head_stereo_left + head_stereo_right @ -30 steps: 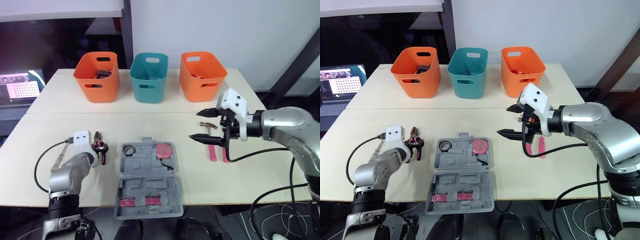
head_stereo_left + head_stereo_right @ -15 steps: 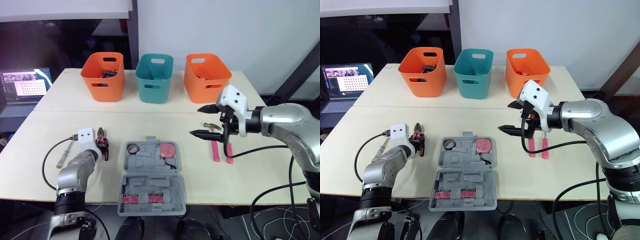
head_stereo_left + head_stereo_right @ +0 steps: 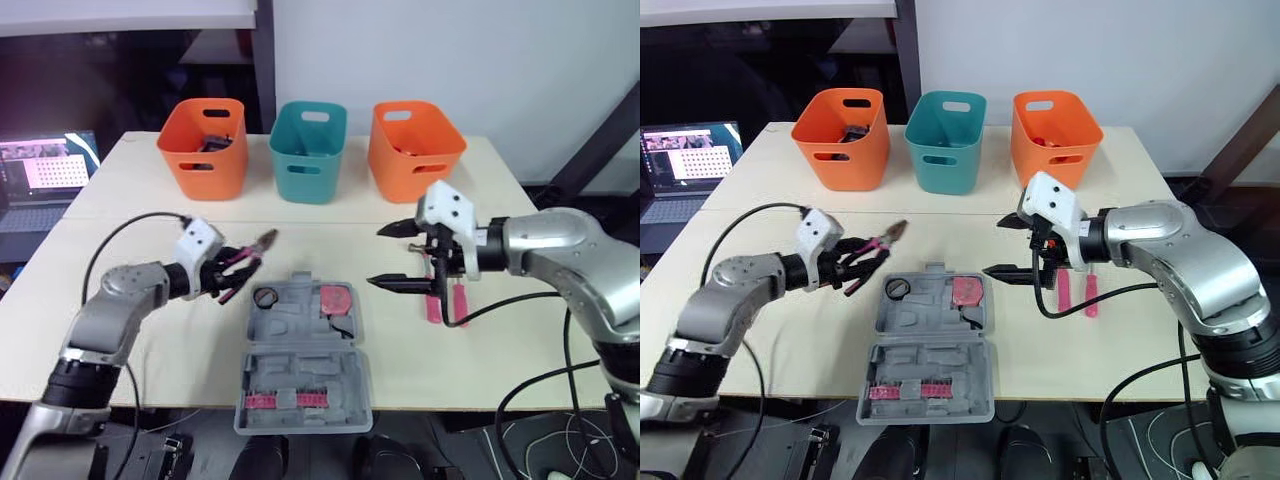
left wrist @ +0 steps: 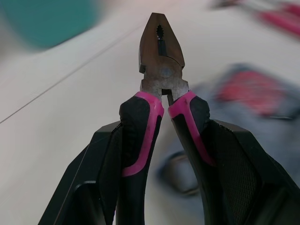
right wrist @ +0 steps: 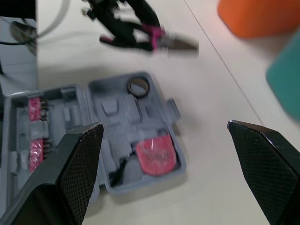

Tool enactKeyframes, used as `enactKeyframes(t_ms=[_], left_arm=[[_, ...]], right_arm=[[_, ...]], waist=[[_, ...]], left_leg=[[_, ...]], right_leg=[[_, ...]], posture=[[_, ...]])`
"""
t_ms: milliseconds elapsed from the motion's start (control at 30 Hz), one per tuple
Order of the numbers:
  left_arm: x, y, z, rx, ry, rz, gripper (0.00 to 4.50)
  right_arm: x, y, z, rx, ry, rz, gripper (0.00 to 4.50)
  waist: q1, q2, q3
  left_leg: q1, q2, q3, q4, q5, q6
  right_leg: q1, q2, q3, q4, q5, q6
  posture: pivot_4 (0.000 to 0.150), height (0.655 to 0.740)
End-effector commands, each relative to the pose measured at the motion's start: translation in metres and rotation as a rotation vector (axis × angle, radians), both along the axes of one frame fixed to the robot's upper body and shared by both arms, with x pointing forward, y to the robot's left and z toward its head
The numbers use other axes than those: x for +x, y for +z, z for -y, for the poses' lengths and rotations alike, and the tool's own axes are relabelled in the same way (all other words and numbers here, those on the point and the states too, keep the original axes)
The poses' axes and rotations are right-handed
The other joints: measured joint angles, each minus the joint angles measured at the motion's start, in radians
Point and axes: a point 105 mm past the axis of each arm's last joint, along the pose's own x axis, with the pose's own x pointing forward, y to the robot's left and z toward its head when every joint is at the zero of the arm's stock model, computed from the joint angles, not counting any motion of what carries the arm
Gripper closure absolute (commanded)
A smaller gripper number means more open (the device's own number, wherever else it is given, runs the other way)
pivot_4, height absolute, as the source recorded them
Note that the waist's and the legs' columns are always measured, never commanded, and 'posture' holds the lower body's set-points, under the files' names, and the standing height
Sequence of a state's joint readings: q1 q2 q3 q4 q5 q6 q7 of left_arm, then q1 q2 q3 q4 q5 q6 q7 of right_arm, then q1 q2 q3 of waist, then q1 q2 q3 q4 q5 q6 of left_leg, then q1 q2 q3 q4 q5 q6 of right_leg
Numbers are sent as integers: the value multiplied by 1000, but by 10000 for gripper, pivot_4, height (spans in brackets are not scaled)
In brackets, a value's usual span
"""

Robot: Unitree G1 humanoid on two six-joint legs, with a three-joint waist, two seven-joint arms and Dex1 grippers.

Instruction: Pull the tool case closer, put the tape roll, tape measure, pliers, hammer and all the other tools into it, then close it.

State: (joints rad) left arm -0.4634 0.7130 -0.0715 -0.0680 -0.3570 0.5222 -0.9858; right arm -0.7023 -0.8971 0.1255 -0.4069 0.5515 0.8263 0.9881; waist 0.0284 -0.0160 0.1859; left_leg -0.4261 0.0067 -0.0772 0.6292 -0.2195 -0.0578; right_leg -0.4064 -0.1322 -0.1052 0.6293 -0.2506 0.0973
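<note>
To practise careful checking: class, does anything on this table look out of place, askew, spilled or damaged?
Nothing looks spilled, damaged or askew. The case lies open and flat. The left pincer holds the pliers in the air beside it. The hammer and another pink-handled tool lie loose on the table, by the open right pincer.

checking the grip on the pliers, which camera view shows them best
The left wrist view: the pliers sit centred and large, their pink-and-black handles pinched by the left gripper. Both eye views show them small, held above the table, left of the tool case. The right wrist view catches them blurred beyond the case.
</note>
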Motion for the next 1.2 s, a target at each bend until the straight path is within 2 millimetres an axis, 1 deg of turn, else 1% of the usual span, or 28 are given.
enactKeyframes(t_ms=[33, 133, 267, 367, 600, 700, 767, 800, 867, 900, 1033, 1200], left_arm=[[-20, 20, 24, 22, -251, 5, 21419], [-31, 27, 37, 41, -378, -24, 21420], [-34, 34, 50, 55, -458, -7, 21420], [-37, 37, 59, 63, -511, -1, 21421], [-42, 38, 66, 73, -559, 9, 21421], [-44, 40, 70, 68, -574, 20, 21421], [-44, 41, 71, 66, -575, 23, 21421], [-44, 41, 71, 67, -576, 24, 21421], [-44, 40, 70, 71, -577, 26, 21421], [-44, 39, 70, 71, -578, 26, 21421], [-44, 36, 68, 78, -579, 26, 21421], [-44, 32, 68, 84, -579, 25, 21421]], right_arm=[[-5, 5, -13, -23, 95, 66, 0], [-6, -2, -26, -43, 145, 86, 0], [-7, -15, -38, -41, 175, 81, 0], [-9, -27, -40, -60, 185, 70, 0], [-9, -36, -41, -48, 182, 42, 0], [-7, -39, -38, -40, 177, 28, 8284], [-7, -39, -37, -38, 177, 23, 18017], [-7, -39, -36, -35, 182, 19, 23623], [-8, -38, -35, -23, 192, 20, 32916], [-9, -36, -35, -14, 200, 17, 35070], [-11, -31, -35, 18, 218, 19, 35031], [-14, -31, -34, 31, 229, 16, 35032]], waist=[[-9, 0, 0], [-21, 0, 1], [-37, 0, 1], [-39, 0, 1], [-41, 0, 1], [-40, 0, 1], [-39, 0, 1], [-40, 0, 1], [-40, 0, 1], [-40, 0, 1], [-40, 0, 1], [-40, 0, 1]], left_leg=[[0, 0, 0, 0, 0, 0], [0, 0, -1, 0, 0, 0], [0, 0, -1, 0, 0, 0], [0, 0, -1, 1, 0, 0], [1, 0, -1, 1, 0, 1], [1, 0, -1, 2, 0, 1], [1, 0, -1, 2, 0, 1], [1, 0, -1, 2, 0, 1], [1, 0, -1, 2, 0, 1], [1, 0, -1, 2, 0, 1], [1, 0, -1, 2, 0, 1], [2, 0, -1, 2, 0, 1]], right_leg=[[0, 0, 0, 0, 0, 0], [0, 0, 0, 1, 0, 0], [0, 1, 0, 2, 0, 0], [0, 1, 0, 3, 0, 1], [0, 1, 1, 3, 0, 1], [0, 1, 1, 3, 0, 1], [1, 1, 1, 3, 0, 1], [1, 1, 1, 3, 0, 1], [1, 1, 1, 3, 0, 1], [1, 1, 1, 3, 0, 1], [1, 1, 1, 4, 0, 1], [1, 1, 1, 4, 0, 1]], posture=[[1500, 7400], [1500, 7400], [1500, 7400], [1500, 7400], [1500, 7400], [1500, 7400], [1500, 7400], [1500, 7400], [1500, 7400], [1500, 7400], [1500, 7400], [1500, 7400]])
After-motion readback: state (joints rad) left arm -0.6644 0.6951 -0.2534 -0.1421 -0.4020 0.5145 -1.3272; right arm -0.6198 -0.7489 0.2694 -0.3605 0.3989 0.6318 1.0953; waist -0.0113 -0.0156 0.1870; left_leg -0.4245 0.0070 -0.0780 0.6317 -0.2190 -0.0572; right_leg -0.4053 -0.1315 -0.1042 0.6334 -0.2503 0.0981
